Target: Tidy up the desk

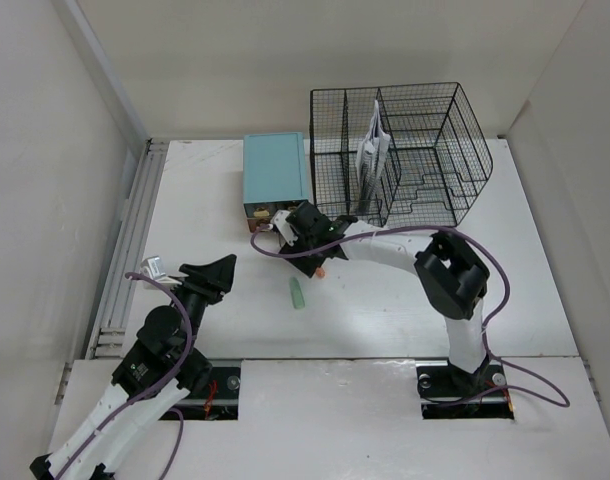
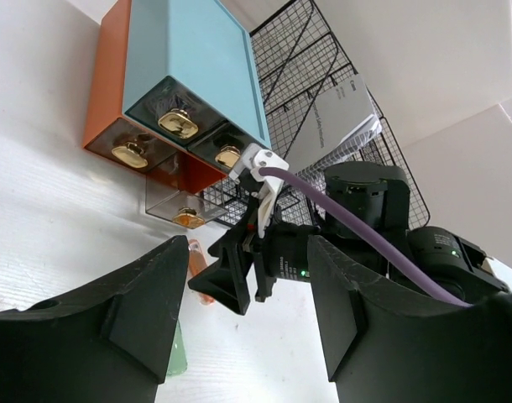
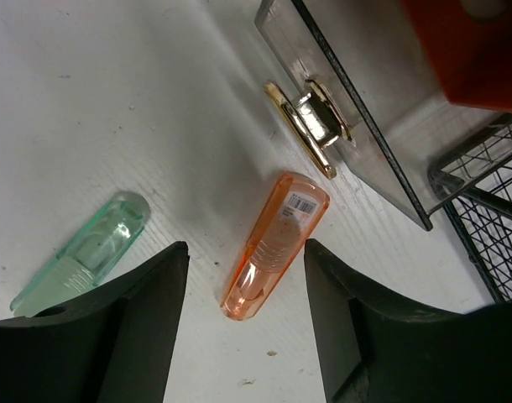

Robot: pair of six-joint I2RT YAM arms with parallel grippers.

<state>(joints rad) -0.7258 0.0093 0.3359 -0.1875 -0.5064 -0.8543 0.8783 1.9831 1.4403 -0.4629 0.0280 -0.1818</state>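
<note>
While the right gripper (image 3: 243,252) hangs low over the white surface (image 1: 385,310), jaws spread wide and holding nothing, a clear orange plastic piece (image 3: 277,243) lies flat beneath the gap. Just beyond it juts a pulled-out clear drawer (image 3: 382,143) with a gold knob (image 3: 316,124), part of the teal-topped drawer box (image 1: 276,172). A black wire-mesh rack (image 1: 425,140) stands just right of the box, a booklet (image 1: 373,150) upright inside. A clear green piece (image 3: 84,260) lies near the orange one, outside the jaws.

From above, the right wrist hides the right part of the box's front and most of the orange piece. Its label is too small to read.

The left gripper (image 1: 220,270), also wide open and empty, is over the surface left of both pieces, near the grey rail (image 1: 125,260).
</note>
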